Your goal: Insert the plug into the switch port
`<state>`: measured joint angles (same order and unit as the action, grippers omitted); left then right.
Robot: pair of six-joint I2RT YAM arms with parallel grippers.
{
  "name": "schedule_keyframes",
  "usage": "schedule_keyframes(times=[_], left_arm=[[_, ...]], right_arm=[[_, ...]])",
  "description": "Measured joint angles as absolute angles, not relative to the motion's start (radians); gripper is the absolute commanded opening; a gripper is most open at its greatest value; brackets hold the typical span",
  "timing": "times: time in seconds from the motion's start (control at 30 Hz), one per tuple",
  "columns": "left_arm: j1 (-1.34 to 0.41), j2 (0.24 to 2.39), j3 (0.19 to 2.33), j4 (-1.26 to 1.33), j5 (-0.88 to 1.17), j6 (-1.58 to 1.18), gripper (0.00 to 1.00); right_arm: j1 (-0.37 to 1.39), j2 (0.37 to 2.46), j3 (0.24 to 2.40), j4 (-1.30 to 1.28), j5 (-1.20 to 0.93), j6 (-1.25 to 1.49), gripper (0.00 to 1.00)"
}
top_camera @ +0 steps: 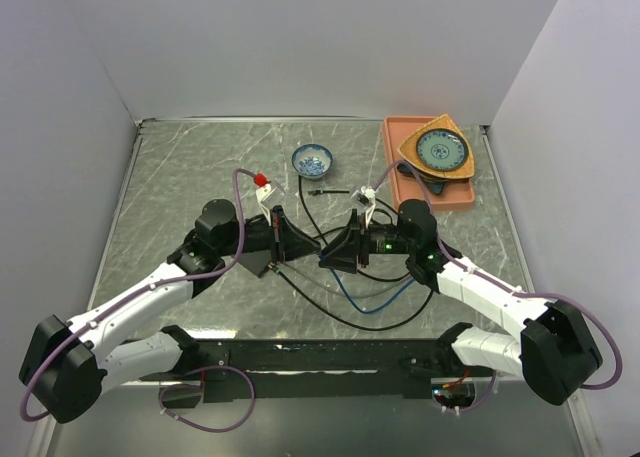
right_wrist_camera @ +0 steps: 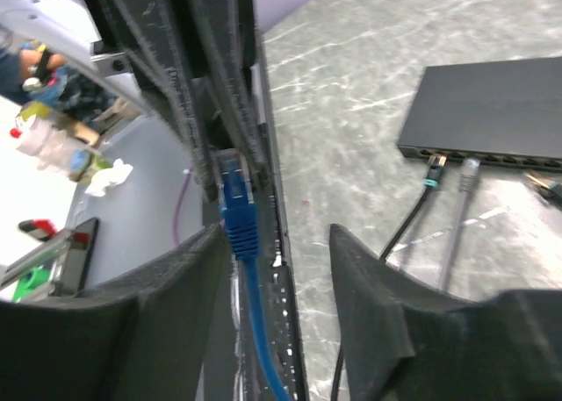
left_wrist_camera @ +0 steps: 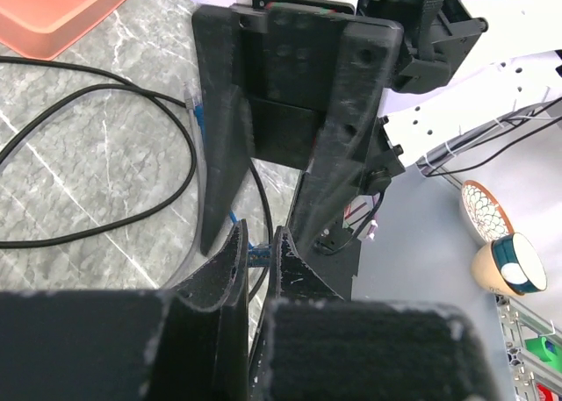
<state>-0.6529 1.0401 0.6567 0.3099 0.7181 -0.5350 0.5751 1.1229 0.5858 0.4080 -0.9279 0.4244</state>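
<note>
A grey marbled counter (top_camera: 180, 177) sits boxed in by plain white walls (top_camera: 300, 37). From the near edge the left arm (top_camera: 130, 307) and the right arm (top_camera: 490, 297) both reach inward, well above the counter, their wrists turned to face each other at the centre. A pink tray (top_camera: 392, 157) lies at 1 o'clock and carries a teal plate (top_camera: 442, 152).

The switch (right_wrist_camera: 492, 103) lies flat on the counter. In the right wrist view it is at 2 o'clock, its port row already holding a black lead and a grey lead. A small patterned bowl (top_camera: 312, 161) stands at 12 o'clock.

The left gripper (left_wrist_camera: 259, 234) has its jaws pinched together on the blue plug (right_wrist_camera: 235, 199). The right gripper (right_wrist_camera: 277, 230) has its jaws apart on either side of the plug's cable.
</note>
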Motion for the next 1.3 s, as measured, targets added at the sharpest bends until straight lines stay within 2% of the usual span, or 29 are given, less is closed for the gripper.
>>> schedule_keyframes(times=[0.07,0.1,0.23,0.4,0.5,0.6,0.7,0.73,0.83,0.9,1.0,1.03,1.13,1.3], left_arm=[[-0.654,1.037,0.657,0.310,0.718,-0.535,0.01],[-0.655,1.036,0.657,0.310,0.718,-0.535,0.01],[-0.655,1.036,0.657,0.310,0.714,-0.533,0.01],[-0.656,1.038,0.657,0.310,0.714,-0.533,0.01],[-0.656,1.040,0.657,0.310,0.714,-0.530,0.01],[-0.656,1.044,0.657,0.310,0.714,-0.530,0.01],[-0.656,1.045,0.657,0.310,0.714,-0.526,0.01],[-0.656,1.044,0.657,0.310,0.713,-0.524,0.01],[-0.656,1.044,0.657,0.310,0.710,-0.516,0.02],[-0.656,1.045,0.657,0.310,0.708,-0.512,0.12],[-0.657,1.044,0.657,0.308,0.693,-0.505,0.48],[-0.658,1.044,0.657,0.305,0.681,-0.501,0.67],[-0.660,1.044,0.659,0.281,0.642,-0.500,0.82],[-0.662,1.039,0.660,0.253,0.537,-0.510,0.91]], right_arm=[[0.575,1.124,0.582,0.427,-0.951,0.438,0.34],[0.575,1.124,0.582,0.434,-0.956,0.440,0.32],[0.575,1.123,0.580,0.457,-0.982,0.454,0.29],[0.575,1.121,0.568,0.474,-0.987,0.460,0.29],[0.575,1.120,0.568,0.478,-0.987,0.461,0.23],[0.575,1.119,0.568,0.476,-0.984,0.461,0.23],[0.575,1.119,0.568,0.474,-0.979,0.463,0.03],[0.575,1.119,0.567,0.474,-0.978,0.462,0.00],[0.574,1.119,0.567,0.471,-0.971,0.467,0.00],[0.574,1.117,0.567,0.468,-0.966,0.466,0.00],[0.574,1.104,0.567,0.448,-0.947,0.454,0.00],[0.574,1.096,0.567,0.438,-0.938,0.447,0.00],[0.571,1.070,0.567,0.395,-0.893,0.419,0.00],[0.571,1.035,0.568,0.297,-0.821,0.358,0.00]])
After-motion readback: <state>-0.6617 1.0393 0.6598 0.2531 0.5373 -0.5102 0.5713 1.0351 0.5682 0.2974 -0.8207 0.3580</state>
